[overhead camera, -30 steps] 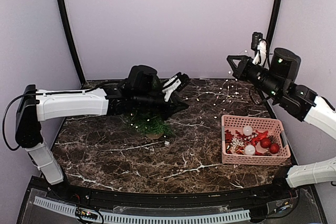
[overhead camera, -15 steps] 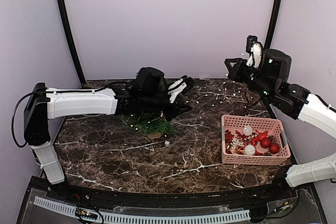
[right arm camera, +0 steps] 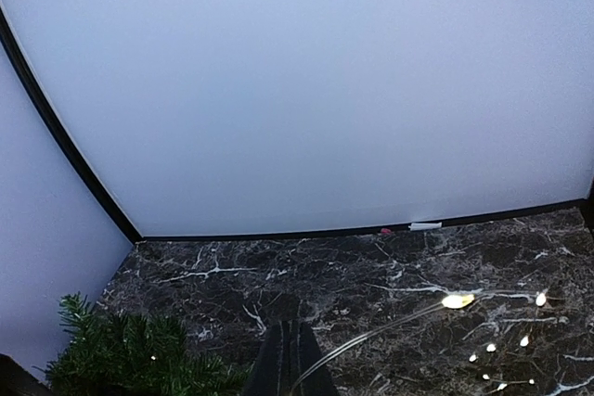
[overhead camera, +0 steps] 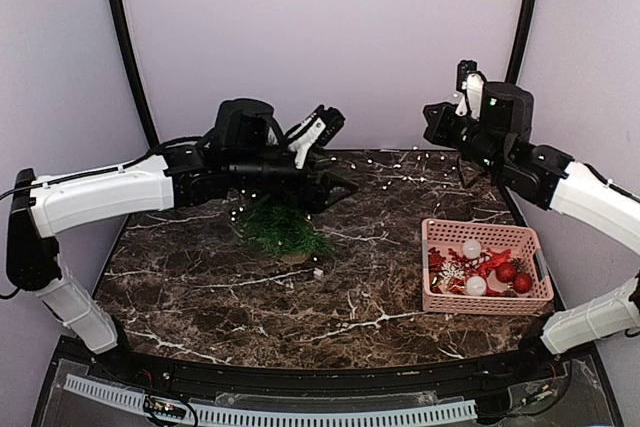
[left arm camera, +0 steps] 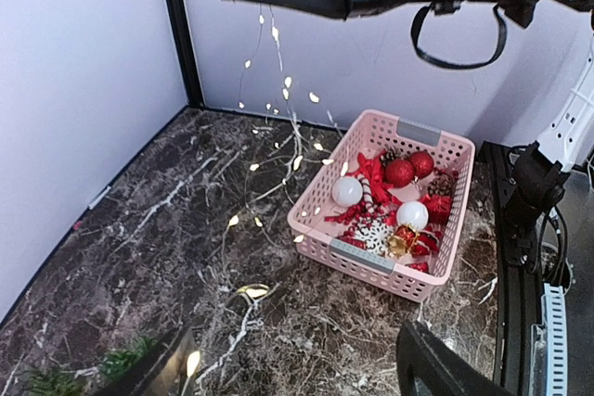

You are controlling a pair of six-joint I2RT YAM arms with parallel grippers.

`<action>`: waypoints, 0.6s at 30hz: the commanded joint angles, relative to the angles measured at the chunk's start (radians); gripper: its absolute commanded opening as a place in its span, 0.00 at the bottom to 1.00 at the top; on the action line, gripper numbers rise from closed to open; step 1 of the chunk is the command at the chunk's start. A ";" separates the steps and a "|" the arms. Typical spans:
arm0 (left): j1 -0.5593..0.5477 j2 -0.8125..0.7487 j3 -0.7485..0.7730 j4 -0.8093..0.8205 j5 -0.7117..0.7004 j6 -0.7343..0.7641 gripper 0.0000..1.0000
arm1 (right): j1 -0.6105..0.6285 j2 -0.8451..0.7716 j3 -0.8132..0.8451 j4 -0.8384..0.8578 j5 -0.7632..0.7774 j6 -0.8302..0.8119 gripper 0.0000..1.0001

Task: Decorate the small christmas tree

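Observation:
The small christmas tree (overhead camera: 285,232) stands at the left middle of the marble table, with a few lit bulbs on it. My left gripper (overhead camera: 333,160) hovers above and right of it, open and holding nothing; its fingertips (left arm camera: 444,370) frame marble and some string lights in the left wrist view. A lit wire light string (overhead camera: 405,159) trails from the tree side across the back of the table up to my right gripper (overhead camera: 432,125), which is raised at the back right. That gripper (right arm camera: 292,359) is shut on the string (right arm camera: 408,320). The tree's tip (right arm camera: 130,359) shows at the lower left of the right wrist view.
A pink basket (overhead camera: 485,230) at the right holds red and white balls, a snowflake and other red ornaments. It also shows in the left wrist view, basket (left arm camera: 367,257). A small white scrap (overhead camera: 318,271) lies in front of the tree. Walls close off the back and sides.
My left gripper has gone from shut to open, let go of the light string, and risen and drawn back left over the tree. The right gripper has shifted slightly left.

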 commanded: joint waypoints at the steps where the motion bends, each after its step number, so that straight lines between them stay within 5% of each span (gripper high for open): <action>1: -0.003 -0.119 -0.057 -0.052 -0.056 0.019 0.79 | -0.024 0.012 0.049 0.022 0.001 -0.013 0.00; 12: -0.004 -0.277 -0.171 0.020 -0.194 0.002 0.89 | -0.033 -0.118 -0.051 -0.054 0.012 0.059 0.00; 18: -0.003 -0.309 -0.144 0.008 -0.147 -0.082 0.94 | -0.045 -0.171 -0.098 -0.116 0.078 0.070 0.00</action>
